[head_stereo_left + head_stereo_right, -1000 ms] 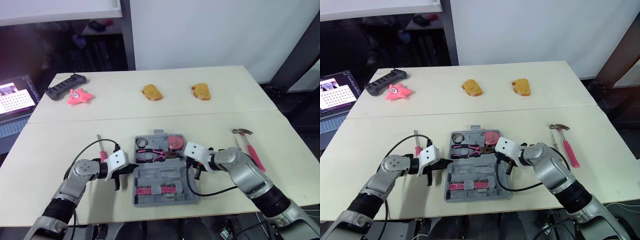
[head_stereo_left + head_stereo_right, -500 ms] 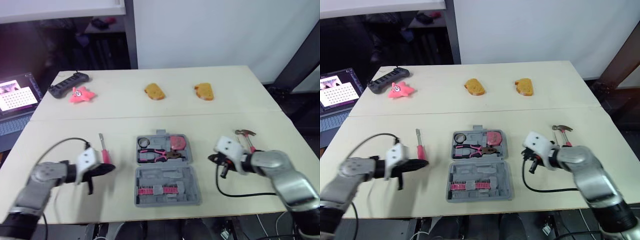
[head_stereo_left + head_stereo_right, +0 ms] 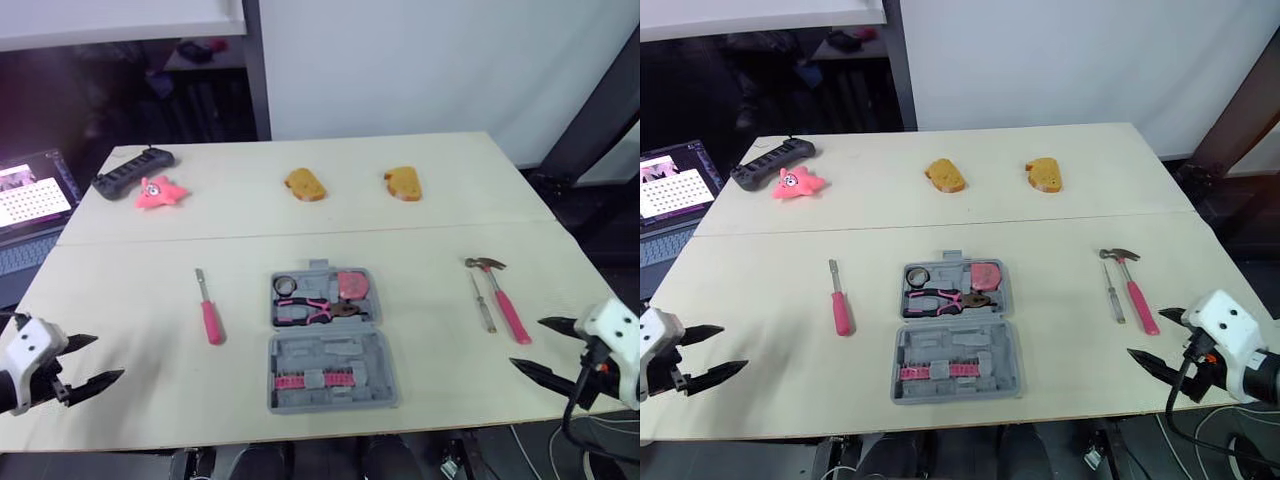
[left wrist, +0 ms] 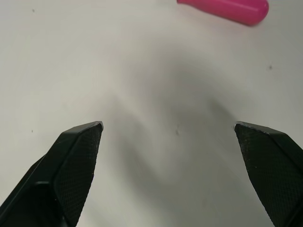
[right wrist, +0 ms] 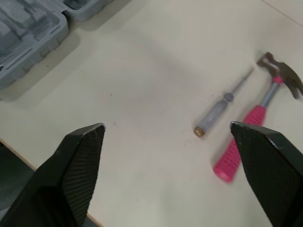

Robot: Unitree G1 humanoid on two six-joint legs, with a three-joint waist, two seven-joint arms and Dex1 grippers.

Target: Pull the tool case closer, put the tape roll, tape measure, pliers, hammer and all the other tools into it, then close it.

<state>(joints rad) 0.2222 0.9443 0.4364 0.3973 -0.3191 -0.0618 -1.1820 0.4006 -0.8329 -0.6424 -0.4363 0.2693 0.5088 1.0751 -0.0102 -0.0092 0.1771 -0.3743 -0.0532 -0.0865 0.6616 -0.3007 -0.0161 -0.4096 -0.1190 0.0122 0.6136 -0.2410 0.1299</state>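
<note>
Tool case [image 3: 388, 345]: grey, open flat, on the near half of the table [image 3: 120, 260], midway between the two grippers.
- Far half of the case holds the tape roll [image 3: 284, 284], the pink tape measure [image 3: 351, 284] and the pink-handled pliers [image 3: 315, 310].
- Near half of the case holds a row of pink bits [image 3: 312, 381].

Pink-handled screwdriver [image 3: 208, 308]: flat on the table, left of the tool case and apart from it.

Hammer [image 3: 500, 295], pink grip: right of the tool case and well apart from it. A slim grey screwdriver [image 3: 483, 303] lies just beside it on the case side.

Left gripper [image 3: 105, 358]: far left of the tool case at the table's near edge, fingers spread wide, holding nothing.

Right gripper [image 3: 526, 343]: far right of the tool case, nearer than the hammer, fingers spread wide, holding nothing.

Beyond the tool case, on the table's far half:
- two bread pieces [image 3: 303, 184]
- pink starfish toy [image 3: 159, 192]
- black power strip [image 3: 132, 172]
</note>
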